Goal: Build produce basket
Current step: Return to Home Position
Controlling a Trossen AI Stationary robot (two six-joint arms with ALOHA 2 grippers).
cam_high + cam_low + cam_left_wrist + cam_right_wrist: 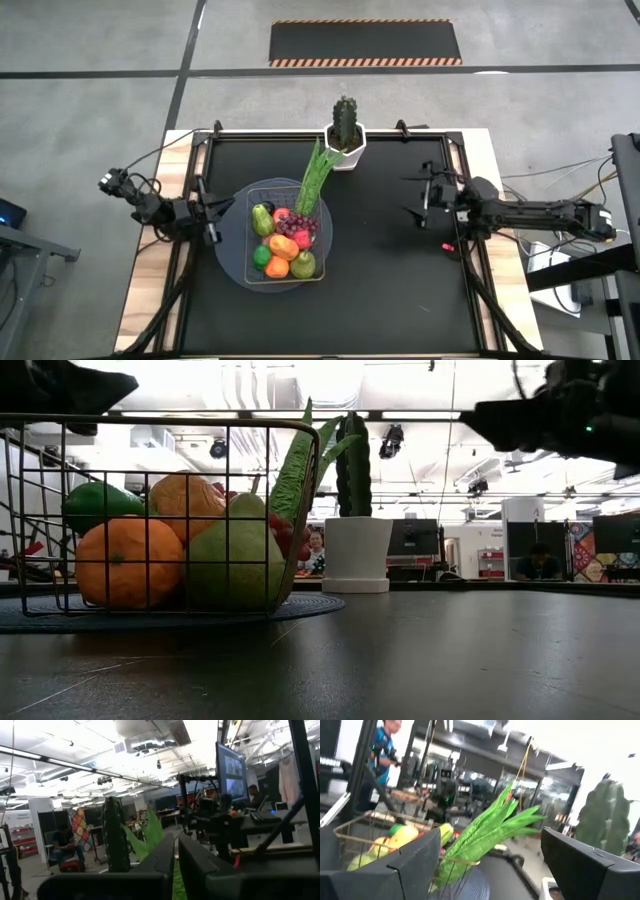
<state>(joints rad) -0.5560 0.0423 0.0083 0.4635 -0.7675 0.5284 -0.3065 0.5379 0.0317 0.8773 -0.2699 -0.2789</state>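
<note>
The dark wire basket (250, 240) stands on a round grey-blue disc (228, 258) left of the table's middle. It holds oranges (283, 247), green pears (303, 265), purple grapes (300, 225) and red fruit. A long green leafy stalk (315, 178) leans out over its far rim. My left gripper (218, 212) is shut and empty, just left of the basket. My right gripper (422, 198) is open and empty, above the table well to the right of the basket, and faces it. The right wrist view shows the basket (370, 820) and the stalk (490, 830) between the spread fingers.
A dark green cactus in a white pot (345, 140) stands at the table's far edge, just beyond the stalk's tip; it also shows in the low view (357, 555). Bare black table lies between the basket and my right gripper and along the near edge.
</note>
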